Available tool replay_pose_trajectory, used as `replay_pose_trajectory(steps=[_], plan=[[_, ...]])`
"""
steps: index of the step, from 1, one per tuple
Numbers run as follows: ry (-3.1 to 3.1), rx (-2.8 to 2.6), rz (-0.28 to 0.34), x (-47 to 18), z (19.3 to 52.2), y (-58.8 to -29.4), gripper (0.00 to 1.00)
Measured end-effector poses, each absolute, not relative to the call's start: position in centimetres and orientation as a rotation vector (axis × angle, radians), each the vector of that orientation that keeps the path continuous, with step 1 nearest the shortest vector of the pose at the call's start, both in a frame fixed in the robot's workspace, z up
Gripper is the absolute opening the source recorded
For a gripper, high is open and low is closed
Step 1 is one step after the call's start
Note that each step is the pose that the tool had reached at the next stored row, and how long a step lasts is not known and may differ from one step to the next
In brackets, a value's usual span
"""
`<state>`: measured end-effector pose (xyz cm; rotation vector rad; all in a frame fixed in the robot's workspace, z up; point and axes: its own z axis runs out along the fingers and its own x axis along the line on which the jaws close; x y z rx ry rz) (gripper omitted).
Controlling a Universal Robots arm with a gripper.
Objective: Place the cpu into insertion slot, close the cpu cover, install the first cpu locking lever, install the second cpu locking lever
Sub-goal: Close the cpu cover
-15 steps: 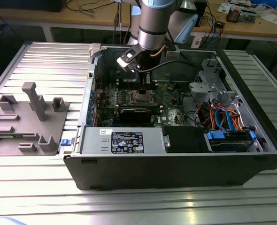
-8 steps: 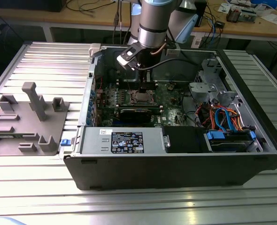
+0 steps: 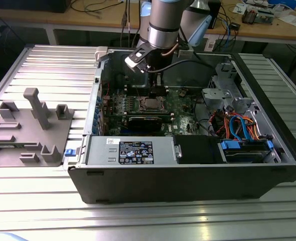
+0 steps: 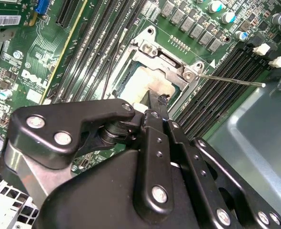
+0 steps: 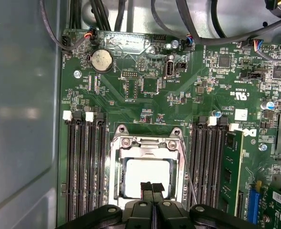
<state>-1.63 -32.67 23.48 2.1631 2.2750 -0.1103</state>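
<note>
- Gripper hangs inside open PC case in exterior view, just above insertion slot on mobo.
- First wrist view: fingers pinched together, nothing btwn them, tips over cpu; cpu sits in slot w/ cpu cover flat around it.
- Second wrist view: thin lever rod juts out beside cover's corner.

A grey fixture lies beside the open computer case; blue cables inside.

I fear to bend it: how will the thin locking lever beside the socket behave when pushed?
The locking lever looks like a thin bare wire rod, so probably springy and easily bent. Its shiny metal may slip under a pusher.
</note>
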Motion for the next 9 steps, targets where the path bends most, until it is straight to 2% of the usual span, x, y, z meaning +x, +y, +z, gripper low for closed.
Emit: replay_pose_trajectory(steps=[9], plan=[[2.275,2.163,-0.11,-1.62,24.0,-32.67,0.11]])
